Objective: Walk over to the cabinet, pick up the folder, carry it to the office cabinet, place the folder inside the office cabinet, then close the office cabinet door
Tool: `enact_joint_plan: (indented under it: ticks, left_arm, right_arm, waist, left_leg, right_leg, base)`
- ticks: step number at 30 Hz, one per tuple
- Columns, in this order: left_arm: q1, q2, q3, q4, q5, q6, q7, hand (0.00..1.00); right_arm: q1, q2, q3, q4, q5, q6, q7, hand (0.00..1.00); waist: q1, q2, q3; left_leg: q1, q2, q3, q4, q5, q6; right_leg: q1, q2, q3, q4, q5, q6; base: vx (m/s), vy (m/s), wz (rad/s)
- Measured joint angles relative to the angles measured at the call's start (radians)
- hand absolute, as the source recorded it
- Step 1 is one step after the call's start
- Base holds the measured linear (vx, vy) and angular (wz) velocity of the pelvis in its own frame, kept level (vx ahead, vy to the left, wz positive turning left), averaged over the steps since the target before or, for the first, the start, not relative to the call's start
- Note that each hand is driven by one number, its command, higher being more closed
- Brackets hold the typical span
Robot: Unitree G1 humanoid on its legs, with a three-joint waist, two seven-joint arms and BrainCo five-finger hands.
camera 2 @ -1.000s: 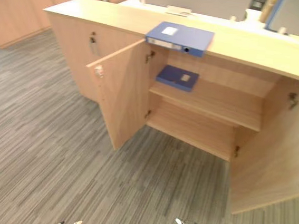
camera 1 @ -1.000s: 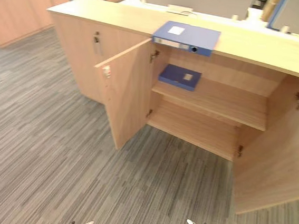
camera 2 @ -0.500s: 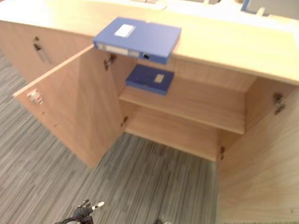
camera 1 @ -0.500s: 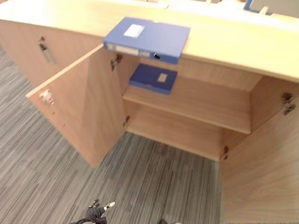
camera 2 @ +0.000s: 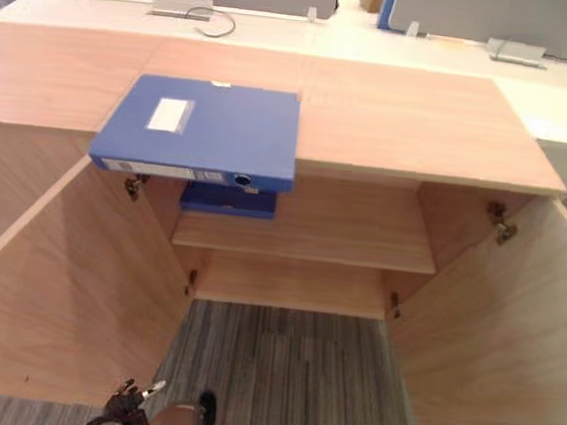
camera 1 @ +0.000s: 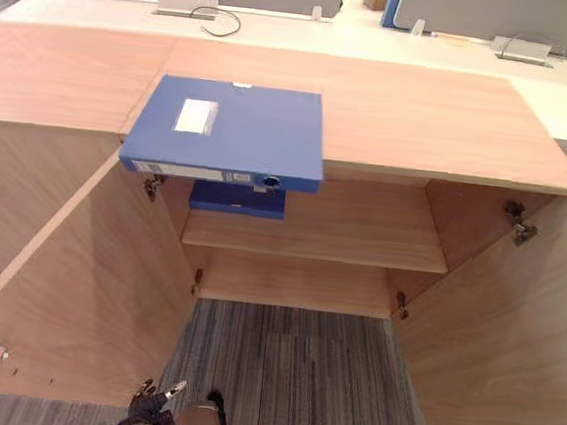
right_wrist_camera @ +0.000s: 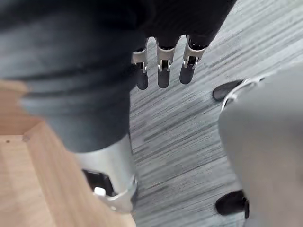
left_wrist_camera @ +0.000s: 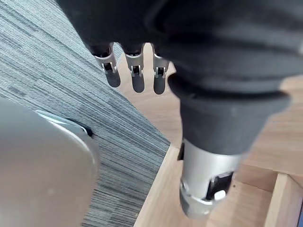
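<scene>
The blue folder [camera 1: 226,132] lies flat on the cabinet top [camera 1: 423,116], spine overhanging the front edge. Our left robot hand [left_wrist_camera: 137,78] and right robot hand [right_wrist_camera: 162,71] hang low, fingers relaxed and empty; we'd raise both and take that overhanging edge squarely.

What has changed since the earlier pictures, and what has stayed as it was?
Only the robot moved: it walked up and now faces the open cabinet squarely, so the whole view shifted. Nothing was taken hold of or let go. The blue folder still lies on its top, the second folder on the shelf, the left door and right door open. The left hand and right hand hang low, fingers straight, empty.
</scene>
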Motion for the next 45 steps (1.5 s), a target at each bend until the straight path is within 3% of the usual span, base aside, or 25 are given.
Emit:
enact_joint_plan:
  ticks: [2,3,4,5,6,7,8,9,10,12,14,16,17,22,26,32,37,40,41,45]
  left_arm:
    - [0.021,-0.007,-0.004,0.000,0.013,0.003,0.000,0.00]
    - [0.033,-0.014,-0.027,0.002,0.026,0.005,-0.001,0.00]
    - [0.033,-0.013,-0.039,0.003,0.032,0.005,-0.001,0.00]
    - [0.030,-0.010,-0.041,0.005,0.042,0.005,0.000,0.00]
    - [0.029,-0.009,-0.043,0.008,0.045,0.007,0.002,0.00]
    - [0.028,-0.008,-0.061,0.008,0.049,0.010,0.004,0.00]
    - [0.024,-0.008,-0.094,0.008,0.057,0.012,0.005,0.00]
    - [0.024,-0.008,-0.111,0.008,0.057,0.011,0.004,0.00]
    - [0.025,0.000,-0.148,0.007,0.057,0.007,0.001,0.00]
    - [0.024,0.010,-0.177,0.001,0.049,0.003,-0.005,0.00]
    - [0.054,-0.026,-0.177,-0.033,0.000,0.007,-0.020,0.00]
    - [0.086,-0.033,-0.210,-0.072,-0.070,0.010,-0.044,0.00]
    - [0.112,-0.027,-0.240,-0.120,-0.108,0.014,-0.062,0.00]
    - [0.159,-0.022,-0.354,-0.280,-0.216,0.018,-0.120,0.00]
    - [0.176,0.003,-0.408,-0.374,-0.310,0.043,-0.148,0.00]
    - [0.241,0.038,-0.446,-0.669,-0.318,0.047,-0.171,0.00]
    - [0.265,0.062,-0.475,-0.875,-0.238,0.048,-0.178,0.00]
    - [0.292,0.140,-0.528,-1.040,-0.131,0.056,-0.226,0.00]
    - [0.309,0.197,-0.539,-1.143,-0.092,0.063,-0.270,0.00]
    - [0.344,0.316,-0.524,-1.343,-0.069,0.071,-0.369,0.00]
  right_arm:
    - [0.001,-0.003,-0.006,-0.005,-0.015,-0.001,0.007,0.00]
    - [0.012,-0.010,-0.006,-0.025,-0.016,0.001,0.007,0.00]
    - [0.018,-0.010,-0.006,-0.045,-0.017,0.000,0.008,0.00]
    - [0.019,-0.015,0.001,-0.076,-0.021,-0.011,0.005,0.00]
    - [0.015,-0.018,0.004,-0.082,-0.022,-0.013,0.004,0.00]
    - [0.010,-0.025,0.012,-0.089,-0.022,-0.016,0.000,0.00]
    - [0.012,-0.025,0.019,-0.092,-0.019,-0.020,-0.001,0.00]
    - [0.012,-0.025,0.023,-0.096,-0.014,-0.020,-0.001,0.00]
    - [0.013,-0.023,0.035,-0.099,-0.014,-0.020,-0.001,0.00]
    - [0.017,-0.016,0.036,-0.096,-0.012,-0.018,-0.001,0.00]
    - [0.026,-0.047,0.049,-0.096,-0.033,-0.002,0.000,0.00]
    - [0.026,-0.057,0.053,-0.089,-0.057,0.007,0.003,0.00]
    - [0.026,-0.065,0.077,-0.076,-0.057,0.012,0.005,0.00]
    - [0.029,-0.082,0.132,-0.065,-0.093,0.022,0.009,0.00]
    - [0.018,-0.079,0.203,-0.058,-0.098,0.023,0.017,0.00]
    - [-0.015,-0.074,0.285,-0.024,-0.143,0.023,0.029,0.00]
    - [-0.032,-0.069,0.287,0.017,-0.171,0.023,0.039,0.00]
    - [-0.054,-0.069,0.287,0.049,-0.172,0.023,0.044,0.00]
    - [-0.072,-0.070,0.287,0.063,-0.176,0.023,0.049,0.00]
    - [-0.108,-0.081,0.287,0.093,-0.217,0.023,0.071,0.00]
  waist:
    - [0.006,0.005,-0.005]
    - [-0.001,0.014,-0.014]
    - [-0.005,0.012,-0.014]
    - [-0.009,0.011,-0.013]
    - [-0.011,0.013,-0.013]
    - [-0.016,0.028,-0.003]
    - [-0.019,0.045,0.004]
    - [-0.024,0.049,0.002]
    - [-0.035,0.047,-0.002]
    - [-0.034,0.030,-0.001]
    - [-0.027,0.076,-0.024]
    - [-0.026,0.101,-0.040]
    - [-0.017,0.098,-0.046]
    - [-0.005,0.094,-0.076]
    - [-0.003,0.067,-0.095]
    - [0.020,0.063,-0.116]
    - [0.039,0.062,-0.131]
    - [0.054,0.062,-0.131]
    - [0.066,0.061,-0.131]
    - [0.095,0.061,-0.128]
  left_leg:
    - [0.147,-0.041,0.018,-0.107,-0.006,0.009]
    - [0.231,-0.073,0.022,-0.186,-0.018,0.028]
    - [0.268,-0.096,0.032,-0.222,-0.026,0.045]
    - [0.295,-0.113,0.043,-0.239,-0.037,0.061]
    - [0.308,-0.115,0.048,-0.250,-0.037,0.063]
    - [0.340,-0.107,0.047,-0.269,-0.036,0.065]
    - [0.352,-0.088,0.045,-0.275,-0.036,0.064]
    - [0.347,-0.080,0.041,-0.275,-0.036,0.063]
    - [0.333,-0.075,0.021,-0.277,-0.037,0.058]
    - [0.338,-0.084,-0.005,-0.291,-0.042,0.045]
    - [0.330,-0.045,-0.006,-0.297,-0.037,0.016]
    - [0.335,-0.012,-0.007,-0.287,-0.047,-0.006]
    - [0.328,-0.004,-0.008,-0.259,-0.051,-0.015]
    - [0.303,0.002,-0.055,-0.272,-0.055,-0.026]
    - [0.297,-0.010,-0.063,-0.255,-0.056,-0.026]
    - [0.283,-0.029,-0.116,-0.244,-0.058,-0.022]
    - [0.236,-0.046,-0.218,-0.225,-0.060,-0.018]
    - [0.213,-0.049,-0.272,-0.222,-0.060,-0.017]
    - [0.188,-0.050,-0.292,-0.207,-0.059,-0.017]
    - [0.152,-0.048,-0.344,-0.187,-0.058,-0.019]
  right_leg:
    - [-0.067,-0.080,0.032,0.259,0.003,-0.005]
    - [-0.147,-0.146,0.032,0.463,0.027,-0.076]
    - [-0.210,-0.198,0.025,0.614,0.046,-0.177]
    - [-0.294,-0.240,0.018,0.775,0.022,-0.202]
    - [-0.324,-0.241,0.008,0.817,-0.003,-0.190]
    - [-0.350,-0.224,-0.053,0.810,-0.079,-0.152]
    - [-0.352,-0.172,-0.095,0.709,-0.133,-0.104]
    - [-0.350,-0.141,-0.094,0.632,-0.147,-0.081]
    - [-0.346,-0.080,-0.066,0.435,-0.144,-0.060]
    - [-0.343,-0.050,-0.041,0.267,-0.071,-0.023]
    - [-0.298,-0.001,-0.077,0.170,-0.045,-0.034]
    - [-0.235,0.049,-0.097,0.077,-0.010,-0.047]
    - [-0.199,0.066,-0.107,0.014,0.014,-0.051]
    - [-0.164,0.100,-0.128,-0.119,0.069,-0.047]
    - [-0.141,0.092,-0.143,-0.140,0.083,-0.048]
    - [-0.128,0.076,-0.170,-0.139,0.091,-0.044]
    - [-0.115,0.068,-0.261,-0.137,0.091,-0.044]
    - [-0.111,0.070,-0.309,-0.137,0.091,-0.044]
    - [-0.116,0.074,-0.317,-0.136,0.090,-0.044]
    - [-0.118,0.085,-0.357,-0.130,0.088,-0.046]
  base:
    - [0.32,0.295,-0.53]
    - [0.24,0.276,-0.35]
    - [0.20,0.250,-0.32]
    - [0.14,0.204,-0.22]
    - [0.14,0.149,-0.17]
    - [0.17,0.134,-0.06]
    - [0.15,0.073,0.02]
    - [0.13,0.004,0.27]
    - [0.14,-0.065,0.41]
    - [0.17,-0.112,0.41]
    - [0.19,-0.116,0.15]
    - [0.23,-0.145,-0.01]
    - [0.20,-0.147,-0.06]
    - [0.07,-0.031,0.07]
    - [0.04,0.065,0.07]
    - [0.01,0.076,0.20]
    - [-0.03,0.031,0.57]
    - [-0.07,0.037,0.59]
    - [-0.07,0.023,0.47]
    - [-0.12,0.017,0.43]
